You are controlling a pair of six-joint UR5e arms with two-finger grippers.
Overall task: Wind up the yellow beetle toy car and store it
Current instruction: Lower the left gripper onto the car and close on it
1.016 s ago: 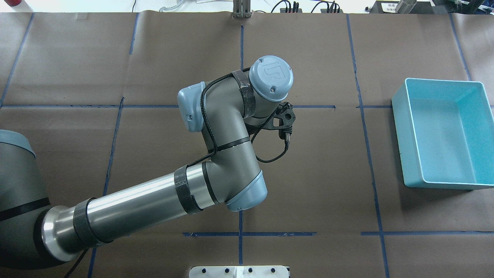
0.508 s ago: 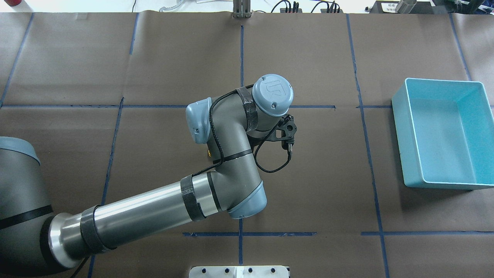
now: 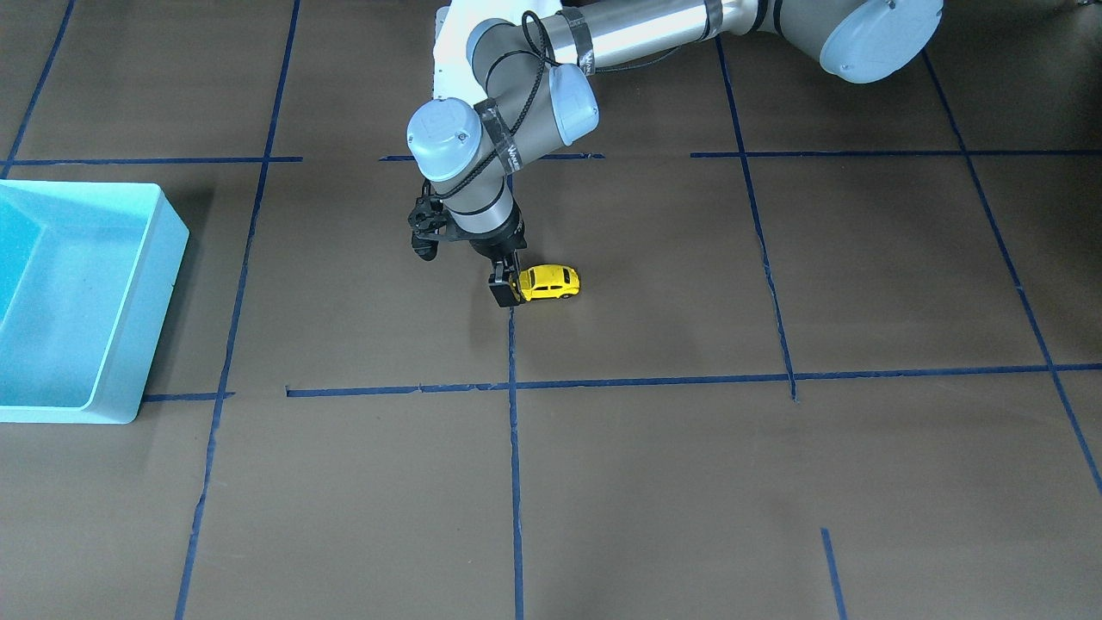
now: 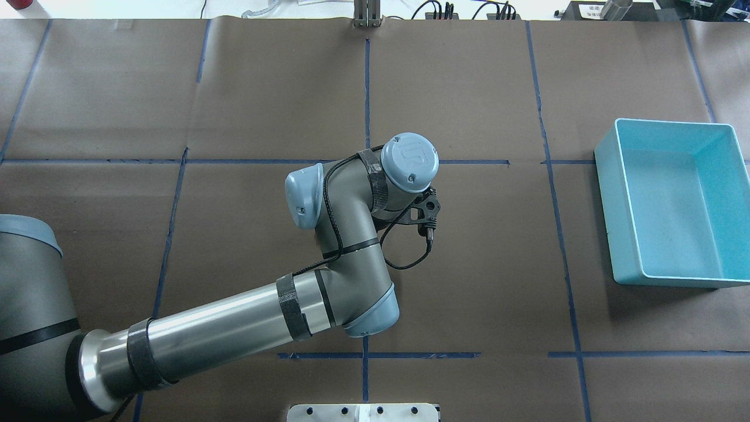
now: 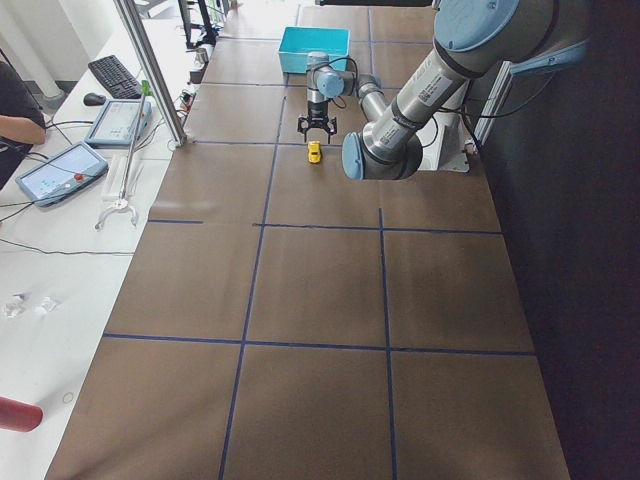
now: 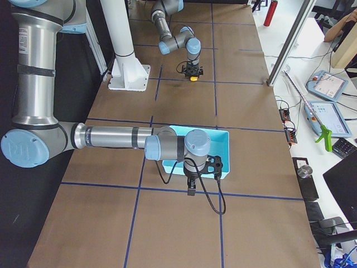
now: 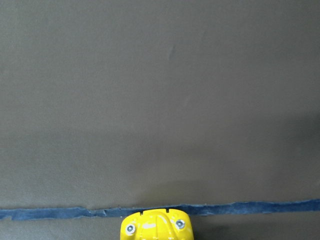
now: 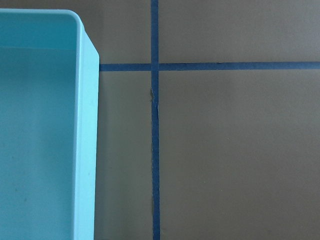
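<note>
A: Front-facing view first. Whereabouts of the yellow beetle toy car?
B: Middle of the frame, on the desk, right beside a blue tape line. One end just beside the left gripper, jaws wide open, not clamped across it. Well apart, at the left edge, the blue bin.
A: Overhead?
B: Car hidden beneath the left arm. Bin at the right edge.
A: Side views?
B: From the left end, just a yellow speck under that gripper, upper middle. From the right end, same speck near the top, and the right gripper low in the centre, just beside the bin. Those jaws: apart or together, impossible to tell.
A: Wrist cameras?
B: Left: yellow nose poking in at the bottom edge, just below the tape. Right: bin corner and taped desk only, no jaws in shot.
A: Step in hand?
B: Probably the wind-up. Next, likely: firm downward pressure through the drag, for turning rather than skidding wheels, then a lift and a long carry to the bin.
</note>
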